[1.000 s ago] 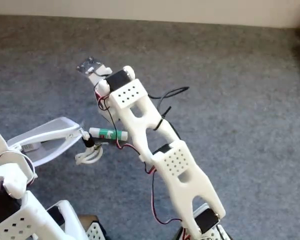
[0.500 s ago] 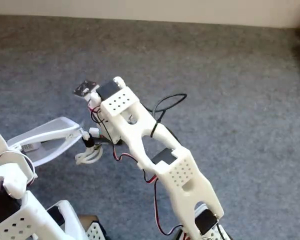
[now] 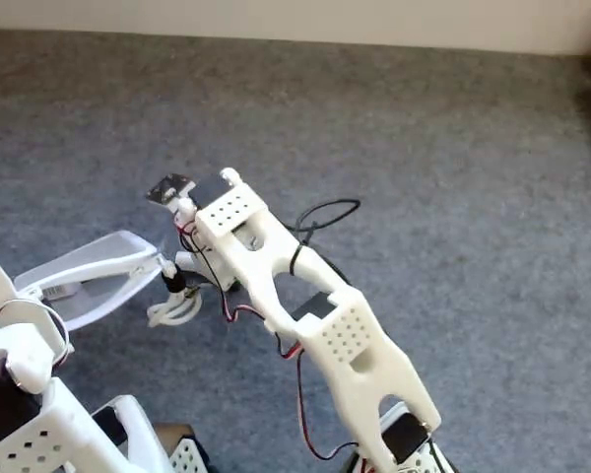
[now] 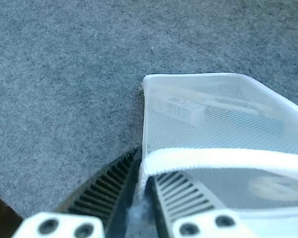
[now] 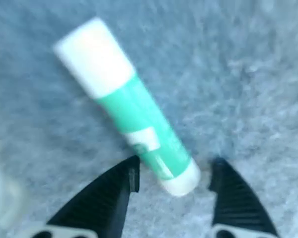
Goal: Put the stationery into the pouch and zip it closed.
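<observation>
From above, the right arm (image 3: pixel 345 335) lies stretched over the grey worktop (image 3: pixel 453 148), its end just beside the mouth of the white mesh pouch (image 3: pixel 89 281); much free worktop lies on the far side. At the left wrist, the left gripper (image 4: pixel 144 186) has its jaws closed on the pouch rim, probably to hold the mouth open. At the right wrist, the right gripper (image 5: pixel 175 171) has its jaws wide around the near end of the green glue stick (image 5: pixel 129 106), lying flat, not yet gripped.
</observation>
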Controlling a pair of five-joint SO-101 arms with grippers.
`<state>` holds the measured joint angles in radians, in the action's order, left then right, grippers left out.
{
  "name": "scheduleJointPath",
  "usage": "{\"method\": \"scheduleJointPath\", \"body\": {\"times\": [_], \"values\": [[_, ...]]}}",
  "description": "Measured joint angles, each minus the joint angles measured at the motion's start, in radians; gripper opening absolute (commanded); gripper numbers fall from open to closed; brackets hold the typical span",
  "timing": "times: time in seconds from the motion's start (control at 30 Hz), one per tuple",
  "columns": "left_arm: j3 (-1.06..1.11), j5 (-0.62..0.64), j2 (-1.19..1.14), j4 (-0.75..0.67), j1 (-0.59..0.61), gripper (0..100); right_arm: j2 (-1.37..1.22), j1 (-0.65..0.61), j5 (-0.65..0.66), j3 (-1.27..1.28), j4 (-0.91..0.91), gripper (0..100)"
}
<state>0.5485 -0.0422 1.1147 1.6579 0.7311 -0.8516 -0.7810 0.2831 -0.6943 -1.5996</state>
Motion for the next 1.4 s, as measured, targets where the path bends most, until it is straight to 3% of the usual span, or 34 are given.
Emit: {"method": "scheduleJointPath", "body": {"times": [0.1,0.37,0.53,0.63,0.97,1.2,1.4], "values": [[0.0,0.0,0.0,0.0,0.0,1,-0.009,0.003,0.0,-0.023,0.003,0.2],[0.0,0.0,0.0,0.0,0.0,1,-0.012,0.002,0.0,-0.049,-0.106,0.8],[0.0,0.0,0.0,0.0,0.0,1,0.008,0.069,0.009,-0.081,-0.141,0.8],[0.0,0.0,0.0,0.0,0.0,1,0.046,0.12,0.083,-0.078,-0.143,0.8],[0.0,0.0,0.0,-0.003,-0.002,1,0.226,0.229,0.144,0.232,-0.144,1.4],[0.0,0.0,0.0,-0.003,-0.002,1,0.33,0.242,0.144,0.35,-0.144,18.0],[0.0,0.0,0.0,-0.003,-0.002,1,0.359,0.229,0.144,0.351,-0.144,18.3]]}}
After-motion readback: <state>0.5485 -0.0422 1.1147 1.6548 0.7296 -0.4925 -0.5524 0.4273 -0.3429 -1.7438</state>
